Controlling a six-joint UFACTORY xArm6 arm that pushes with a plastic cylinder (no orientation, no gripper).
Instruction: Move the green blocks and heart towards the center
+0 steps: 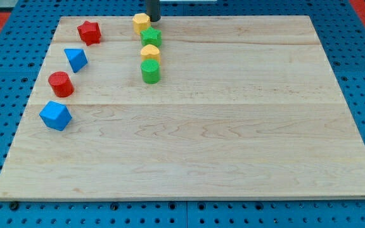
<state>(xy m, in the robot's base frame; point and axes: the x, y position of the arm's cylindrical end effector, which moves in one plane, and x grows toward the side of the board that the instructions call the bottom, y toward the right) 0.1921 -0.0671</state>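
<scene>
At the view's left edge of the wooden board sit four blocks that the task does not concern: a blue block lowest, a red cylinder above it, a second blue block higher and slightly rightward, and a red star-like block near the top. They lie well apart from one another in a loose, slanting line.

Further right, near the top and somewhat left of the board's middle, four blocks form a tight column. From the top: a yellow block, a green star-shaped block, a second yellow block that may be the heart, though its shape is hard to make out, and a green cylinder. Each appears to touch or nearly touch its neighbour.

My tip stands at the very top edge of the board, just right of the top yellow block and just above the green star. It is a bare rod, so there is nothing to open or close, and it holds nothing.

The step in hand looks like the start of a push down the column. The next move calls for driving towards the view's bottom and somewhat rightward, keeping behind the green star so the stack travels together toward the centre instead of fanning sideways.
</scene>
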